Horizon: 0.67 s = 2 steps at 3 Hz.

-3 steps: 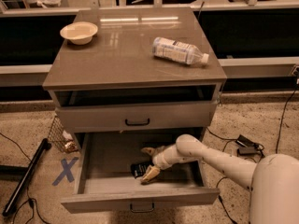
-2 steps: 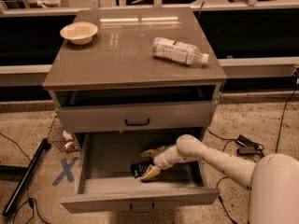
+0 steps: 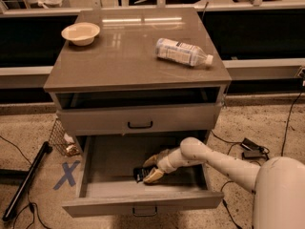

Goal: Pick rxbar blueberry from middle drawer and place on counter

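Observation:
The middle drawer [image 3: 143, 204] is pulled out at the bottom of the cabinet. Inside it lies the rxbar blueberry [image 3: 139, 174], a small dark flat bar, partly hidden by my gripper. My gripper [image 3: 149, 169] reaches into the drawer from the right on the white arm, its tan fingers [image 3: 153, 175] spread around the bar's right end. The bar rests on the drawer floor. The counter [image 3: 128, 61] is the glossy grey-brown top of the cabinet.
A cream bowl [image 3: 80, 33] stands at the counter's back left. A clear water bottle [image 3: 182, 52] lies on its side at the right. The drawer above [image 3: 140, 119] is shut. A wire basket [image 3: 61, 140] and a blue floor X [image 3: 66, 174] are left of the cabinet.

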### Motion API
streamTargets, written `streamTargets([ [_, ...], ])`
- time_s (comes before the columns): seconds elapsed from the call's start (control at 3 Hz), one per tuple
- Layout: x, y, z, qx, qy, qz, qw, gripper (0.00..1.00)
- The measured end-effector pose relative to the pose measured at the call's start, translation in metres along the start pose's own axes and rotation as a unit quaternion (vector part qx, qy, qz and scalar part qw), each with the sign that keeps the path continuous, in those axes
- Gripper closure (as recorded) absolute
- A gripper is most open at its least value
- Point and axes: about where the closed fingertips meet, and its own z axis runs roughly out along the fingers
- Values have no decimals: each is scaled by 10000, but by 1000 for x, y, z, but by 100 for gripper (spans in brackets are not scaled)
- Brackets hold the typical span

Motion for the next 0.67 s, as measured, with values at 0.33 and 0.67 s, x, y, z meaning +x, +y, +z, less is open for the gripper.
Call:
streamTargets([
  [0.33,-1,0,-1,1,-1,0,10000,100],
  [0.67,-26,0,-32,316,-376,-192,9986,100],
])
